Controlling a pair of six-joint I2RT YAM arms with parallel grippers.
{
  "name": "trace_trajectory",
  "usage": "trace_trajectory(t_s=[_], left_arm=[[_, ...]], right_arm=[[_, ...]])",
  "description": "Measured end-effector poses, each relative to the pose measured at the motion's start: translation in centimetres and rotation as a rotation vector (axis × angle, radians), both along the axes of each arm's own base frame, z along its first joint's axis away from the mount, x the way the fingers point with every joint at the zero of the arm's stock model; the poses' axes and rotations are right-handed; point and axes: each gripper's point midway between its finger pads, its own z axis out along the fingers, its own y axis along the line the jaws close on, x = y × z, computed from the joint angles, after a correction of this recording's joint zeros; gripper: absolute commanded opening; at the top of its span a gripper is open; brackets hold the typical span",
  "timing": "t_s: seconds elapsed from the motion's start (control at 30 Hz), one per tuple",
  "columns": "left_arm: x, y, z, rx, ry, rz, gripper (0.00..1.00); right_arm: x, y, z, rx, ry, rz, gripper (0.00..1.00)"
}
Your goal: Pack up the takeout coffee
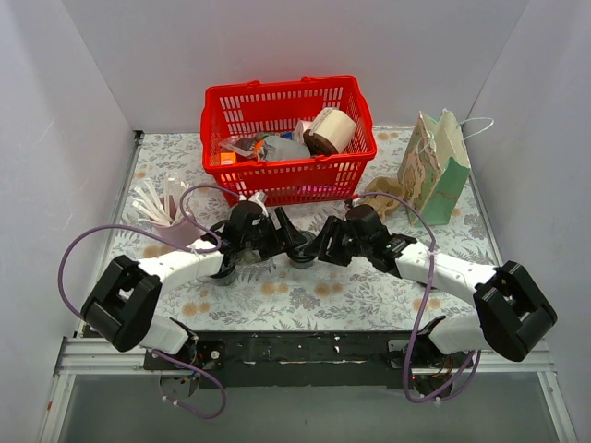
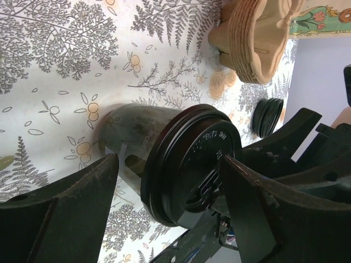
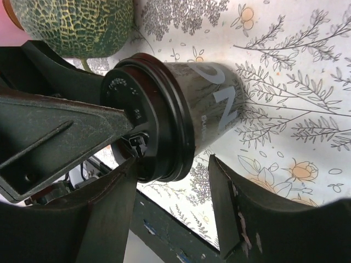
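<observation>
The takeout coffee cup (image 1: 302, 251) stands mid-table, dark with a black lid. In the left wrist view its lid (image 2: 189, 164) lies between the fingers of my left gripper (image 2: 170, 164), which is open; the right finger (image 2: 263, 208) is at the lid's rim and the left finger (image 2: 66, 203) stands off it. In the right wrist view the cup (image 3: 214, 104) shows white lettering. My right gripper (image 3: 173, 161) is open and straddles the lid (image 3: 153, 126) from the other side. Both grippers (image 1: 282, 235) (image 1: 325, 247) meet at the cup.
A red basket (image 1: 277, 175) with packets and a paper roll stands behind the cup. A paper gift bag (image 1: 434, 171) stands at the back right, with stacked cardboard carriers (image 1: 379, 196) and spare black lids (image 2: 269, 116) beside it. A green netted melon (image 3: 71, 27) lies close by. White cutlery in a pink holder (image 1: 152, 208) is at the left.
</observation>
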Motion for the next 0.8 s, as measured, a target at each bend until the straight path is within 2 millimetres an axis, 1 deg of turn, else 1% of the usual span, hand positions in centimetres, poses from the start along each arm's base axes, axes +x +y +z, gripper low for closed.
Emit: trace_trajectory(t_s=[0.07,0.27,0.37,0.5,0.6,0.67,0.8], left_arm=[[-0.2,0.2,-0.2,0.004,0.004,0.004,0.73],[-0.2,0.4,0.1,0.003,-0.003,0.011,0.73],[-0.1,0.4,0.0,0.007,-0.004,0.016,0.72],[-0.1,0.5,0.0,0.011,-0.006,0.021,0.71],[0.0,0.6,-0.1,0.013,-0.006,0.024,0.7],[0.0,0.6,-0.1,0.014,-0.006,0.025,0.69],[-0.1,0.7,-0.3,0.02,0.0,0.027,0.68]], right_arm=[[-0.1,0.1,-0.4,-0.004,0.016,0.009,0.61],[0.2,0.4,0.2,0.001,0.004,0.013,0.67],[0.6,0.4,0.7,-0.011,-0.015,0.007,0.68],[1.6,0.5,1.7,-0.027,-0.048,-0.006,0.7],[2.2,0.4,2.1,-0.049,-0.06,-0.02,0.7],[2.6,0.3,1.9,-0.06,-0.06,-0.031,0.7],[3.1,0.2,0.7,-0.089,-0.041,-0.045,0.65]])
